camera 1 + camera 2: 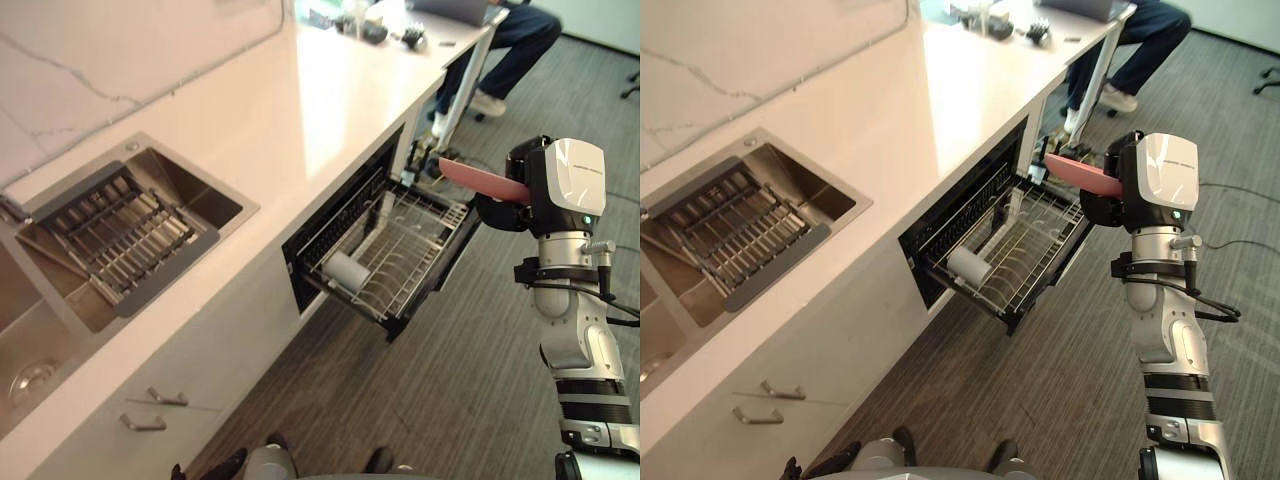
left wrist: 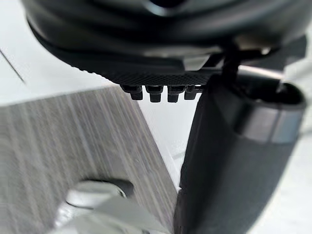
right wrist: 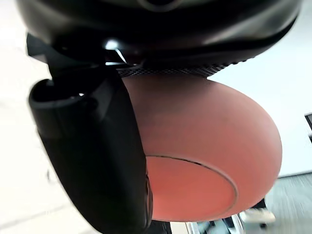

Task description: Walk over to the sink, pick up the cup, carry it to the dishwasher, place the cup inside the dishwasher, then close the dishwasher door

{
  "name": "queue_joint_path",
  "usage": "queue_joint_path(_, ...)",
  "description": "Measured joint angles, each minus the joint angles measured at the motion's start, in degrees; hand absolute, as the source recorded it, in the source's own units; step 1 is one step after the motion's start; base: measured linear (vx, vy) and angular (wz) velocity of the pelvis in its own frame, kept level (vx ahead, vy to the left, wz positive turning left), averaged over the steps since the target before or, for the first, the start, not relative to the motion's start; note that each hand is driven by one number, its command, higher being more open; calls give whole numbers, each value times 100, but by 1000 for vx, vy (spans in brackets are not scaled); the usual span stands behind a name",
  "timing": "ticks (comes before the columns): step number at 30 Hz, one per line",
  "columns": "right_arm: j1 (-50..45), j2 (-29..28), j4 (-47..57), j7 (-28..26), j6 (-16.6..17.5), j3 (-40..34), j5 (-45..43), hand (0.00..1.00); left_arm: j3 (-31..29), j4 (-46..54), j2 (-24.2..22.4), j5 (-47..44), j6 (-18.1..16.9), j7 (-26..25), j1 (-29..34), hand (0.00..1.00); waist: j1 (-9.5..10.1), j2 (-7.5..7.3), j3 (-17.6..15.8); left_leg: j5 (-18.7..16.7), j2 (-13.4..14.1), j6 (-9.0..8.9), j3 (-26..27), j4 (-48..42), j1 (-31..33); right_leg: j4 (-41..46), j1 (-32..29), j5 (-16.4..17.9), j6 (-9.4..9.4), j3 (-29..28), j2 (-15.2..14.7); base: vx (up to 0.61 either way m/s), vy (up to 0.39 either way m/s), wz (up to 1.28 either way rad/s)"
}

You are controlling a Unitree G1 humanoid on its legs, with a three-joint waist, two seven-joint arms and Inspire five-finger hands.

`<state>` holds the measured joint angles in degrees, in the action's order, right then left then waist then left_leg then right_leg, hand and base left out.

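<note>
pink plate (image 1: 478,177) clamped in right hand (image 1: 503,210), thumb wrapped round it, long axis pointing roughly 10 o'clock. open dishwasher rack (image 1: 405,255) near, 8 o'clock from hand. left hand (image 2: 229,161) grip: can't tell tbh.

Bright light is glaring off the white counter (image 1: 330,90), washing out its far end, while the sink (image 1: 200,190) is sitting shadowed.

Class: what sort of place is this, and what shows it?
Probably an office kitchen: a steel sink set in a long white worktop, a pulled-out black dishwasher drawer, and a seated person beyond.
</note>
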<state>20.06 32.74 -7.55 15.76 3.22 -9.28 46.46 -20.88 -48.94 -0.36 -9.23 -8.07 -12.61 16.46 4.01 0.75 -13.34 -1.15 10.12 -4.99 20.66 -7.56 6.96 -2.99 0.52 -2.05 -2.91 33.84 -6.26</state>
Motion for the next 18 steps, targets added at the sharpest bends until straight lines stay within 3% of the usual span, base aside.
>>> queue_joint_path(5, 1048, 463, -1043, 44, -436, 286, -6, 0, 198, 362, 19, -406, 13, 150, -240, 100, 73, 158, -628, 303, -205, 118, -367, 211, 517, 2, -466, -146, 23, 201, -101, -27, 64, 25)
queue_joint_path(11, 1943, 984, -1687, 80, -630, 934, -196, 0, 674, 756, 323, -729, -6, 227, -576, 100, 147, 243, -1154, 384, -432, 220, -702, 222, 989, 3, -821, -201, -26, 286, -276, 43, 113, 19)
queue_joint_path(18, 2864, 1396, -2430, 133, -691, 1645, -249, 0, 1211, 852, 473, -1017, -96, 305, -843, 100, 236, 466, -1299, 362, -644, 307, -996, 240, 1258, 68, -1084, -245, -94, 222, -492, 61, 104, 11)
